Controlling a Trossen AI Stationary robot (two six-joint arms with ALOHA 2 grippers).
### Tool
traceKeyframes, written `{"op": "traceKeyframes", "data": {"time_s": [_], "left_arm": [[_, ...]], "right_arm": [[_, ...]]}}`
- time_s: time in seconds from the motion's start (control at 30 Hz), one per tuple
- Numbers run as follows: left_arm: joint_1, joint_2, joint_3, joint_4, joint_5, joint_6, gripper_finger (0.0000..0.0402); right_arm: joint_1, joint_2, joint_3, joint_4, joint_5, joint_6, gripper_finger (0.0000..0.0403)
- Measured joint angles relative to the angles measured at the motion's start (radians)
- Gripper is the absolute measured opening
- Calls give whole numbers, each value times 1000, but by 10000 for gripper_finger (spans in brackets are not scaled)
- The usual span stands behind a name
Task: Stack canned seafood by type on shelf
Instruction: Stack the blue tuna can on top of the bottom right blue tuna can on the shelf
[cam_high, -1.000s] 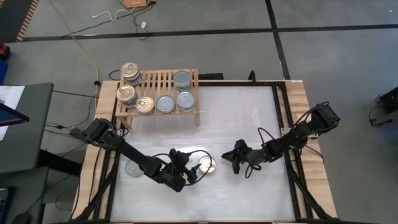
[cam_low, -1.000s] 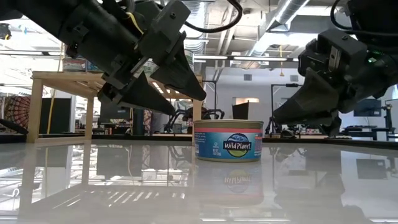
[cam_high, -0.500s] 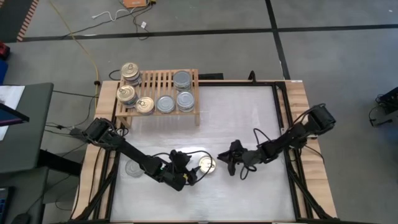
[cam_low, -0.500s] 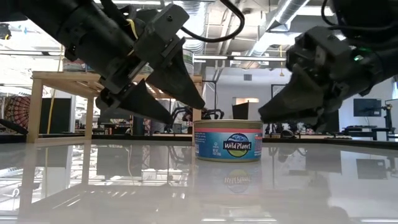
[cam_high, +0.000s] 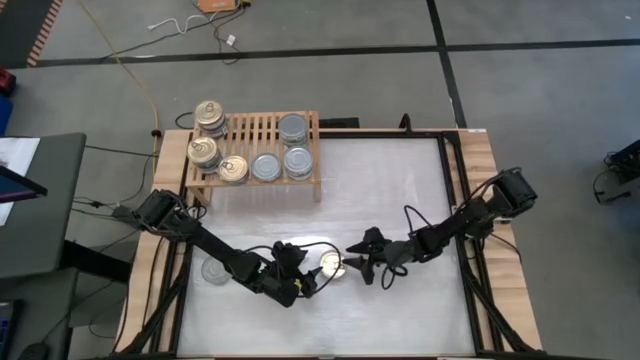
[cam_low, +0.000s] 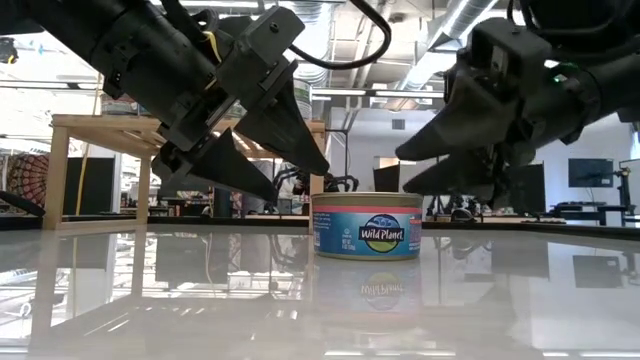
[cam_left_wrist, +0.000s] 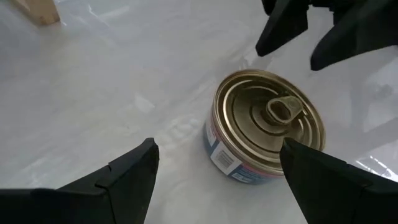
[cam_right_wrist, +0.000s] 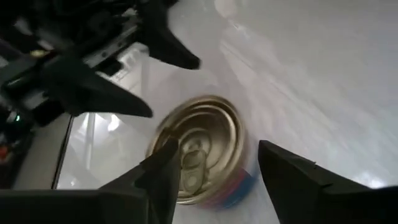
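Seen from above, the right hand (cam_high: 357, 256) has slid in across the white desk (cam_high: 400, 200) within the last second, its fingers now spread where they were nearly pressed together, tips just beside a gold-topped can (cam_high: 331, 266). The left hand (cam_high: 306, 277) waits on the can's other side, fingers spread as before. That suggests the right arm is taking this can for the shelf (cam_high: 262, 150), where gold and silver tins already sit.

At desk level, the can (cam_low: 367, 226) stands upright between both hands, untouched, its label reading Wild Planet, which the overhead view hides.

The left wrist camera shows the pull tab (cam_left_wrist: 283, 109).

The right wrist camera frames the can (cam_right_wrist: 200, 146) between its own spread fingers (cam_right_wrist: 163, 171).
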Motion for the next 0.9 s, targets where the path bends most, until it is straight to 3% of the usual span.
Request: {"op": "traceKeyframes", "data": {"time_s": [0.2, 0.4, 0.77, 0.9], "left_arm": [[1, 0, 0, 1, 0, -28, 320], [1, 0, 0, -1, 0, -58, 320], [14, 0, 0, 0, 0, -69, 320], [23, 0, 0, 4, 54, -157, 320]], "right_arm": [[-10, 42, 18, -90, -8, 156, 211], [-10, 47, 60, -104, -30, 153, 187], [-36, 47, 144, -298, -54, 227, 147], [-33, 47, 158, -327, -60, 223, 129]]}}
